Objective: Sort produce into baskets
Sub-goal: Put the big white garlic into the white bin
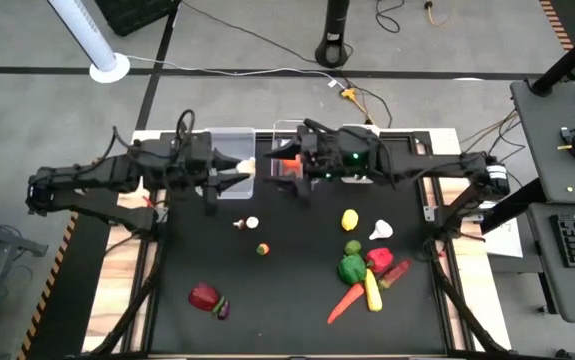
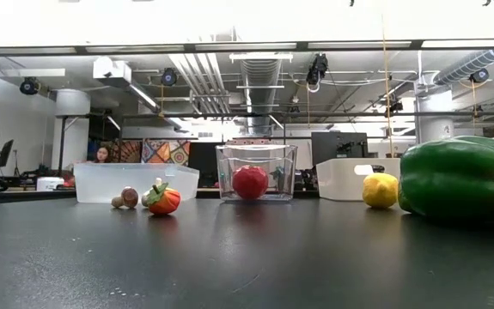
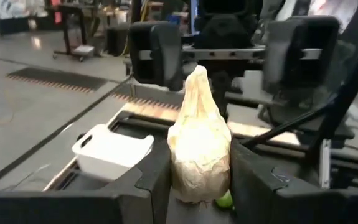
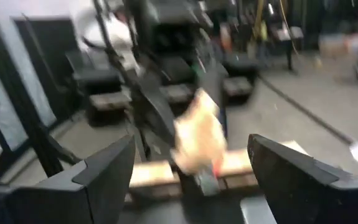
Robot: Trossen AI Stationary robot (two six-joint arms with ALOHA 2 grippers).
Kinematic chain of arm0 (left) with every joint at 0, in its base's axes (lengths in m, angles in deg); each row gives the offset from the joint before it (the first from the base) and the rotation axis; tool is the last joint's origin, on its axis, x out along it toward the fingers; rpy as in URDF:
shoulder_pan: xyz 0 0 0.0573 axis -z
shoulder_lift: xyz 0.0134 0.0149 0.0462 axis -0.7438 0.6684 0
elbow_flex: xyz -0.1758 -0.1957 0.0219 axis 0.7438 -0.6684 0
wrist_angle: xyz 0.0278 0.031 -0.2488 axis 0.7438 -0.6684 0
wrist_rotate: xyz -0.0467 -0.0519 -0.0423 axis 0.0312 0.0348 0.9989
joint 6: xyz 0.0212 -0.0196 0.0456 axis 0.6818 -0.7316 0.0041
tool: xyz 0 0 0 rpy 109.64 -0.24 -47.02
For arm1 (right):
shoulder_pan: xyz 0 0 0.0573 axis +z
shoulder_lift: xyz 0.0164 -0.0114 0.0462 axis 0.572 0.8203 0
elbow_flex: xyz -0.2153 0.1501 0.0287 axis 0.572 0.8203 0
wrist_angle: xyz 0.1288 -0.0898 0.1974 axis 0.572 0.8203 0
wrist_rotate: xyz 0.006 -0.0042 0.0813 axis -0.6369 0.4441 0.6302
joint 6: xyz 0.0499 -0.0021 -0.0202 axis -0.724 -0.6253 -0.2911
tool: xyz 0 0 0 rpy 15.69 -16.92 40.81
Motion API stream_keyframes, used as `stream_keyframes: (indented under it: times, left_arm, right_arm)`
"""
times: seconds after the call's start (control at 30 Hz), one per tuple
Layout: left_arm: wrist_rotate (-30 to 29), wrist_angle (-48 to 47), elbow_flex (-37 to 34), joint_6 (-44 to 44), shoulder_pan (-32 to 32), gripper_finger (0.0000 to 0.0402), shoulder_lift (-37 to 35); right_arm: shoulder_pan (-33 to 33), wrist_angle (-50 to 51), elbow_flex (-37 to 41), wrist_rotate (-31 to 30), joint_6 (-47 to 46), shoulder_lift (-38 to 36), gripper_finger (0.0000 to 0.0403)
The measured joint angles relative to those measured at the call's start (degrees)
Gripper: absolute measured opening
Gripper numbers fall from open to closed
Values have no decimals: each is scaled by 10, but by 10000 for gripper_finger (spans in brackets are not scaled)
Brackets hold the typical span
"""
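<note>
My left gripper (image 1: 235, 168) hangs high over the table's far part, shut on a white garlic (image 3: 199, 143). My right gripper (image 1: 295, 165) faces it from the table's right, open, its two fingers (image 3: 157, 43) a short way beyond the garlic's tip. At the far edge stand three baskets: a translucent one (image 2: 135, 182), a clear one (image 2: 257, 172) with a red apple (image 2: 250, 182) on its floor, and a white one (image 2: 358, 178). More produce lies on the black table: a lemon (image 1: 350, 219), a green pepper (image 1: 351, 267), a carrot (image 1: 345, 302). My left gripper pinches the garlic's wide bulb end (image 3: 185, 180) between its two fingers. The fingers lie about level and point toward the table's right. The garlic's pointed tip (image 3: 197, 74) sticks out past the fingertips toward my right gripper, and the garlic is lifted clear of the table.
A second garlic (image 1: 380, 230), corn (image 1: 373, 290) and red pieces (image 1: 380, 258) lie near the pepper. A mushroom (image 1: 251, 223), a small orange piece (image 1: 263, 248), a red piece (image 1: 204, 296) and a purple one (image 1: 222, 309) lie left of centre. The table's middle is bare.
</note>
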Motion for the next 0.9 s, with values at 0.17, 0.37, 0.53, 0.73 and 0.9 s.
stream_keyframes:
  times: [0.17,0.37,0.53,0.73,0.9]
  left_arm:
    - [11,56,-7,-4,0,115,17]
    - [31,100,-8,-2,1,115,48]
    - [31,129,-8,-2,1,115,57]
    - [31,131,-8,-2,1,115,58]
    - [31,131,-8,-2,1,115,57]
  right_arm:
    - [6,-71,0,-1,5,8,288]
    - [6,-75,0,-2,2,8,270]
    - [6,-75,0,-2,-9,9,244]
    - [4,-73,0,-2,-17,10,187]
    - [3,-73,0,-2,-18,10,110]
